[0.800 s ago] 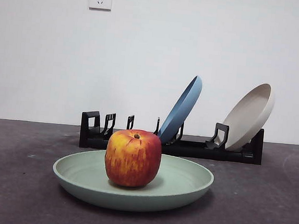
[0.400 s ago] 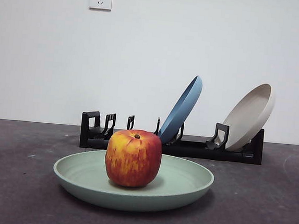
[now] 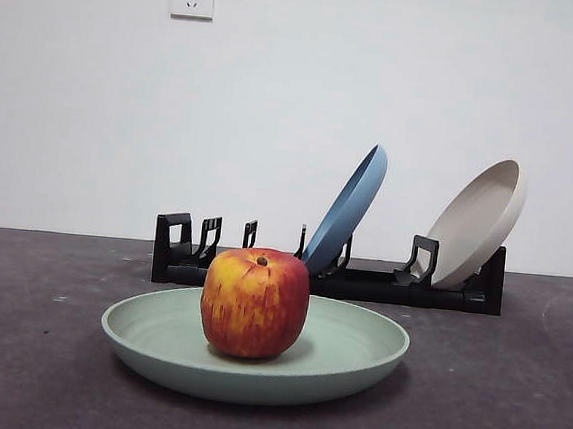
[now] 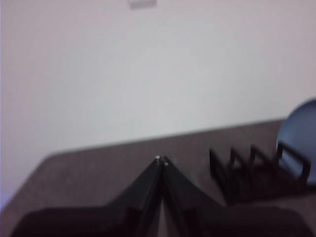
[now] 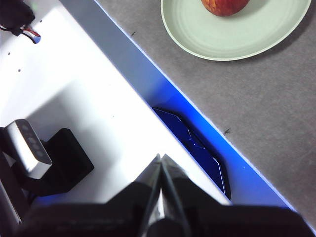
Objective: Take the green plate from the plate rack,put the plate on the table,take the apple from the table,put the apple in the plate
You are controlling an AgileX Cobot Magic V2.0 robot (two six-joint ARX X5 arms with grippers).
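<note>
The apple (image 3: 255,303) sits upright in the middle of the green plate (image 3: 354,356), which lies flat on the table (image 3: 492,393) in front of the plate rack (image 3: 361,281). The plate (image 5: 237,34) and part of the apple (image 5: 224,6) also show in the right wrist view. My right gripper (image 5: 160,158) is shut and empty, held back over the white edge beside the table. My left gripper (image 4: 161,160) is shut and empty, held high and well back from the rack. Neither gripper shows in the front view.
A blue plate (image 3: 347,208) and a beige plate (image 3: 481,224) lean in the rack. The blue plate (image 4: 298,143) shows at the edge of the left wrist view. A white platform (image 5: 74,98) with a black device (image 5: 34,153) borders the table.
</note>
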